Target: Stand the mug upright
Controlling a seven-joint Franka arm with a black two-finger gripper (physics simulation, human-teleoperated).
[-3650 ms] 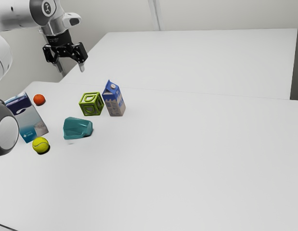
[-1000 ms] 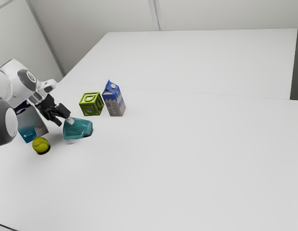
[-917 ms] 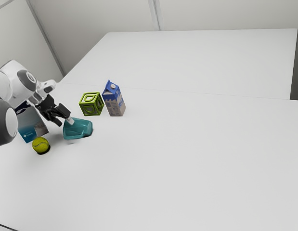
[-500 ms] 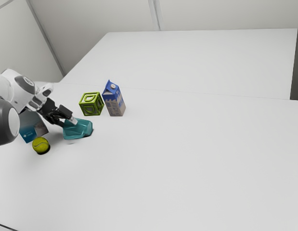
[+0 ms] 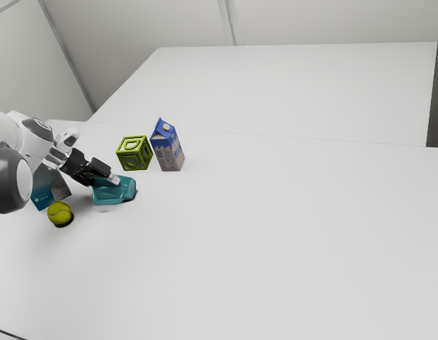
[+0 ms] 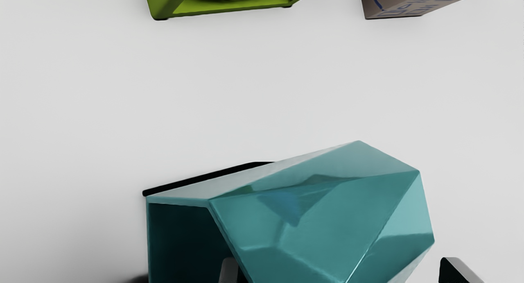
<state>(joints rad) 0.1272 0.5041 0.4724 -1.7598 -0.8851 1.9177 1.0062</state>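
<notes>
The gripper (image 5: 114, 180) is low at the teal faceted mug (image 5: 116, 193), its fingertips overlapping the mug's upper side in the exterior view. That mug lies on its side on the white table. In the wrist view the gripper (image 6: 342, 270) has its fingers wide apart: one in front of the dark mouth of the mug (image 6: 311, 217), the other past its closed end with a gap between. Whether the first finger touches the mug, I cannot tell.
A green block (image 5: 134, 153) and a blue-and-grey milk carton (image 5: 168, 146) stand behind the mug. Towards the exterior view's left are a yellow-green tennis ball (image 5: 60, 213) and a blue-white box (image 5: 43, 197), partly behind the arm.
From high at the upper left, my hand has come down to the mug, lately edging towards the exterior view's right. An orange ball is now hidden by the arm. The mug has not visibly moved.
</notes>
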